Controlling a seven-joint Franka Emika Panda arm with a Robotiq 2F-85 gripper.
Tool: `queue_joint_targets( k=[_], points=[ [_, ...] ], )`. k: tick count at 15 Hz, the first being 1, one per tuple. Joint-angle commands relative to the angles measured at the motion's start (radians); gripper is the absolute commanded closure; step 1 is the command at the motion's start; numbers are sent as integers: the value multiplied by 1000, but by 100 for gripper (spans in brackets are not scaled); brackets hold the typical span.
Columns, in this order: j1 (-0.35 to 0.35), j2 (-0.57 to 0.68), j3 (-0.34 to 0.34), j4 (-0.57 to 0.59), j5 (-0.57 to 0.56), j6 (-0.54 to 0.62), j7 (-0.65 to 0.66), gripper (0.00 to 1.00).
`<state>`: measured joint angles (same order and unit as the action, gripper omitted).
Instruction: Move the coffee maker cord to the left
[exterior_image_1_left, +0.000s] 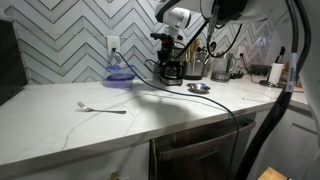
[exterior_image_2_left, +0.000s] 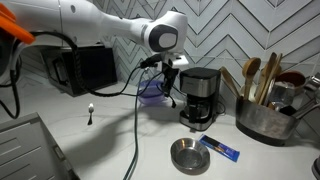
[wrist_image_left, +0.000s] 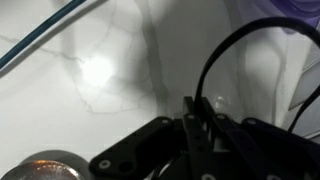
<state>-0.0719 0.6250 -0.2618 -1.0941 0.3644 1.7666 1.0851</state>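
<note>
The cord (wrist_image_left: 228, 37) is thin, black and glossy. In the wrist view it rises from the fingertips of the gripper (wrist_image_left: 197, 105) and curves off toward 2 o'clock, above the white counter (wrist_image_left: 90, 70). The fingers are drawn together, and the cord seems pinched between their tips. In an exterior view the gripper (exterior_image_2_left: 172, 76) hangs at 10 o'clock of the coffee maker (exterior_image_2_left: 200, 97), just beside its top, so the cord is lifted there and not lying flat. There are two cords, one coffee maker, one fork (exterior_image_1_left: 103, 108), one round metal dish (exterior_image_2_left: 188, 155) at 6 o'clock of the machine, and one purple bowl (exterior_image_1_left: 120, 75) by the wall.
</note>
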Motion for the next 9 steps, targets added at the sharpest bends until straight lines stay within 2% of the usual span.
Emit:
queue_joint_targets(
  k=[1, 3, 4, 7, 9],
  points=[
    [102, -72, -42, -178, -102, 148, 74, 98],
    [128, -67, -39, -211, -135, 191, 71, 98],
    [98, -67, 20, -221, -190, 215, 77, 98],
    [118, -57, 29, -260, -301, 305, 55, 98],
    [110, -54, 46, -281, -336, 357, 30, 98]
  ],
)
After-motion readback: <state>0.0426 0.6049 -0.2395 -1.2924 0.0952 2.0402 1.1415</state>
